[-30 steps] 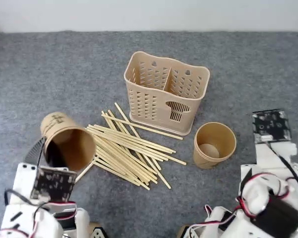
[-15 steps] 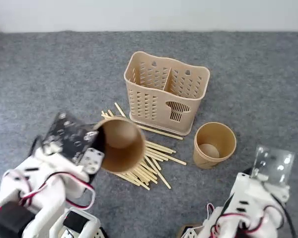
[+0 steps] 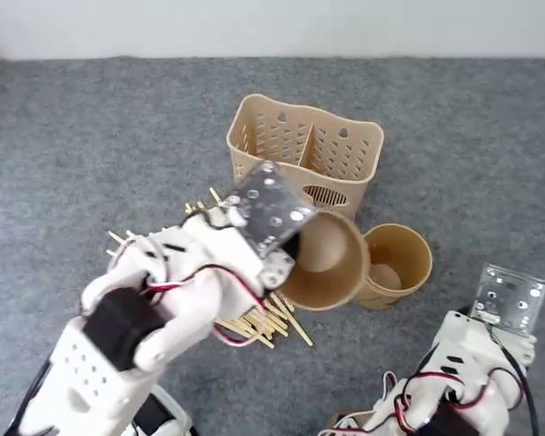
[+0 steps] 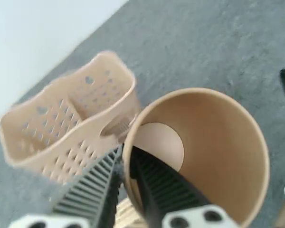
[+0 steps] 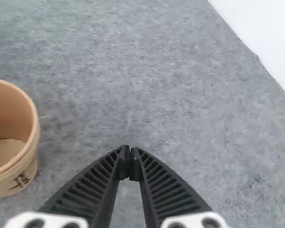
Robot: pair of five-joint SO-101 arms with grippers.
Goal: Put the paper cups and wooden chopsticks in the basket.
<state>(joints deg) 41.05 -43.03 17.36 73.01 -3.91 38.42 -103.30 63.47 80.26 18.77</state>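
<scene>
My left gripper (image 4: 125,159) is shut on the rim of a brown paper cup (image 3: 325,259), held in the air with its mouth toward the camera, just in front of the beige slotted basket (image 3: 300,163). In the left wrist view the held cup (image 4: 204,152) sits beside the basket (image 4: 66,114). A second paper cup (image 3: 395,263) stands upright on the mat, right of the held one, also seen as the cup (image 5: 9,137) in the right wrist view. Wooden chopsticks (image 3: 272,318) lie under the left arm. My right gripper (image 5: 129,164) is shut and empty, low at the front right.
Grey felt mat (image 3: 91,136) covers the table, with a white wall strip along the far edge. The basket has two compartments, both without contents. Open mat lies to the left and to the far right.
The left arm has carried the cup up and to the right, from the front left over the chopsticks to just in front of the basket. The right arm shifted slightly.
</scene>
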